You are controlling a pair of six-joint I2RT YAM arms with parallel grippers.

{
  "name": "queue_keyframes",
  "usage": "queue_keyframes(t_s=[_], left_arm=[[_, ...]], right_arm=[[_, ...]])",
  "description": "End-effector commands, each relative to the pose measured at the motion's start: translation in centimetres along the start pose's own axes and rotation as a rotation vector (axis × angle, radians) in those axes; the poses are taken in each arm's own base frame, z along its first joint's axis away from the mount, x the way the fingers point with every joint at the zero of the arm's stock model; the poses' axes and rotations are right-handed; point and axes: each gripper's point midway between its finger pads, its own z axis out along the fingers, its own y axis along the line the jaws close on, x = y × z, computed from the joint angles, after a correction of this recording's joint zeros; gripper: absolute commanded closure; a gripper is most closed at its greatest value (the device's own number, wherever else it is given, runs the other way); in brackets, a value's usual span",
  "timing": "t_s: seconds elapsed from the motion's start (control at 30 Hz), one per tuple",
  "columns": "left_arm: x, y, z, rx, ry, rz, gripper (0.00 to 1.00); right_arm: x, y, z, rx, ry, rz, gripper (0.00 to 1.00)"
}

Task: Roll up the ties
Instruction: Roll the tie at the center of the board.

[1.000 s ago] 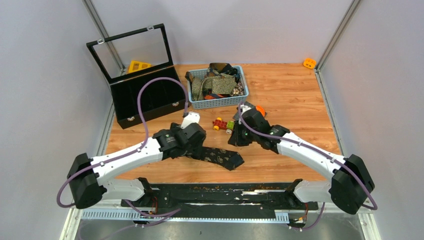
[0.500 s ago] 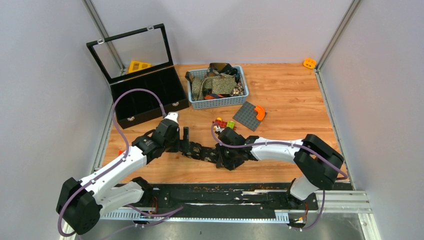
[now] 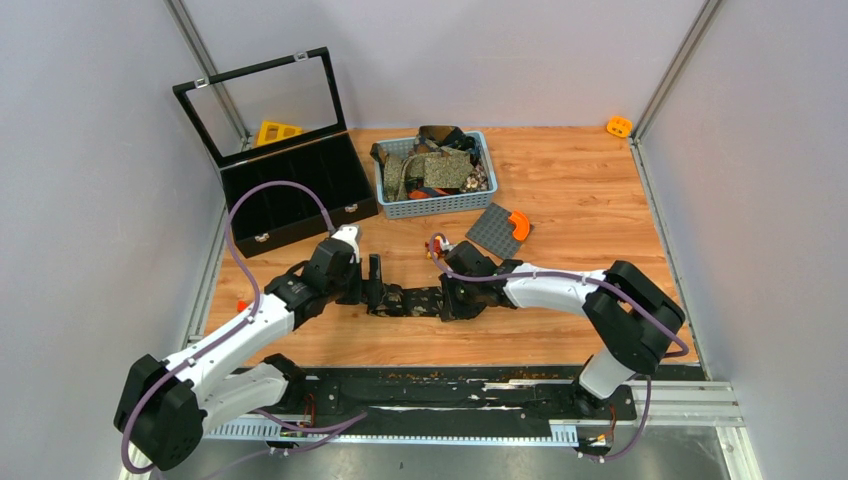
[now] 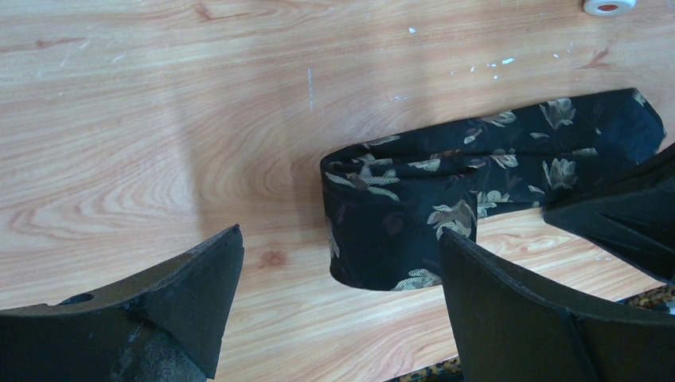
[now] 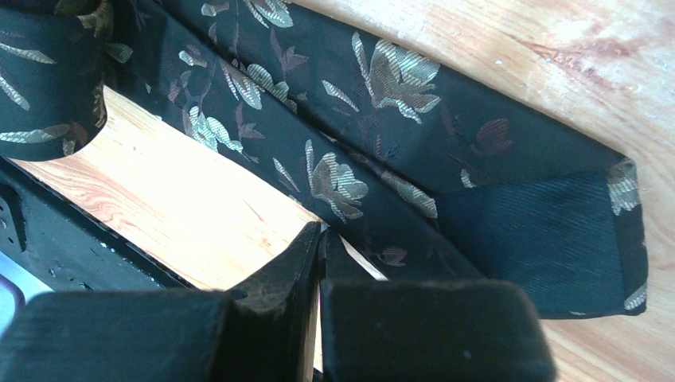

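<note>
One black floral tie (image 3: 412, 298), folded flat on the table (image 3: 600, 200).
The left gripper (image 4: 338, 243) gapes over its fold; the right gripper (image 5: 320, 239) is clenched, perhaps nipping its edge; ties (image 3: 440, 168) in the one basket (image 3: 432, 208) too tangled to count.

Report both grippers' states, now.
Left gripper: open, holding nothing.
Right gripper: shut at the edge of the black tie; grip cannot be told.

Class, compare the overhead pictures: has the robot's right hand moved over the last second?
Yes. The right hand has shifted away from the blue basket, toward the near edge of the table and slightly left, uncovering the grey plate.
</note>
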Motion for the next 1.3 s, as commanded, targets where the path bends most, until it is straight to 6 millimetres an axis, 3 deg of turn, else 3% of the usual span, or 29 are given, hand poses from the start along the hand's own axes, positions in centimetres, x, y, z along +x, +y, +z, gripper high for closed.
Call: queue_keyframes(t_s=[0.0, 0.4, 0.7, 0.83, 1.07, 1.27], left_arm=[[-0.7, -1.0, 0.7, 0.059, -0.027, 0.001, 0.05], [1.6, -0.8, 2.5, 0.082, 0.017, -0.028, 0.14], [2.1, -1.4, 4.3, 0.12, 0.022, -0.042, 0.23], [2.2, -1.7, 5.0, 0.132, 0.036, -0.049, 0.32], [2.4, -1.9, 5.7, 0.128, 0.066, -0.038, 0.57], [1.7, -0.9, 5.0, 0.042, 0.101, 0.005, 0.68]], right_arm=[[-1.3, 0.6, -0.9, -0.008, -0.018, -0.069, 0.97], [-1.6, 1.7, -3.5, -0.047, -0.051, -0.093, 0.97], [-1.6, 2.0, -3.7, -0.059, -0.048, -0.095, 0.97], [-1.7, 2.1, -3.6, -0.064, -0.046, -0.095, 0.97], [-2.3, 2.9, -4.1, -0.082, -0.051, -0.107, 0.97], [-4.1, 3.5, -4.9, -0.081, -0.09, -0.12, 0.97]])
